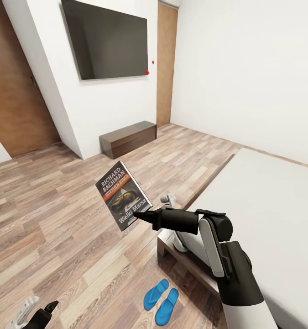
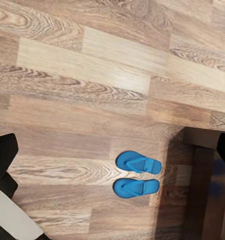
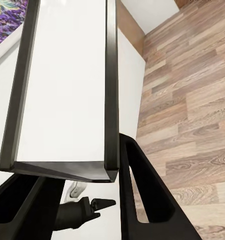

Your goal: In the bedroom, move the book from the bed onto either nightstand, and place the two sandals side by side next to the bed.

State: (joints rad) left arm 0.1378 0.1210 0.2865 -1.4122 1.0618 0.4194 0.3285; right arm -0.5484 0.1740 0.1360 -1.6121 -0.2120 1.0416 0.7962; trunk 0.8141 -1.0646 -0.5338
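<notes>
My right gripper (image 1: 143, 214) is shut on the lower corner of the book (image 1: 123, 195). It holds the book tilted in the air over the wood floor, just off the foot corner of the bed (image 1: 268, 205). The dark cover reads "Richard Bachman" above an orange band. In the right wrist view the book (image 3: 67, 85) shows edge-on, white pages between dark covers, clamped between the black fingers (image 3: 137, 195). The two blue sandals (image 1: 161, 299) lie side by side on the floor beside the bed's corner, also below my left wrist (image 2: 136, 175). My left gripper (image 1: 45, 312) hangs low at the left, open and empty.
A black TV (image 1: 108, 39) hangs on the white wall above a low dark cabinet (image 1: 128, 137). A wooden door (image 1: 17, 100) stands at the far left. The bed frame's dark corner (image 2: 205, 150) lies close to the sandals. Wood-plank floor (image 1: 58, 205) stretches to the left.
</notes>
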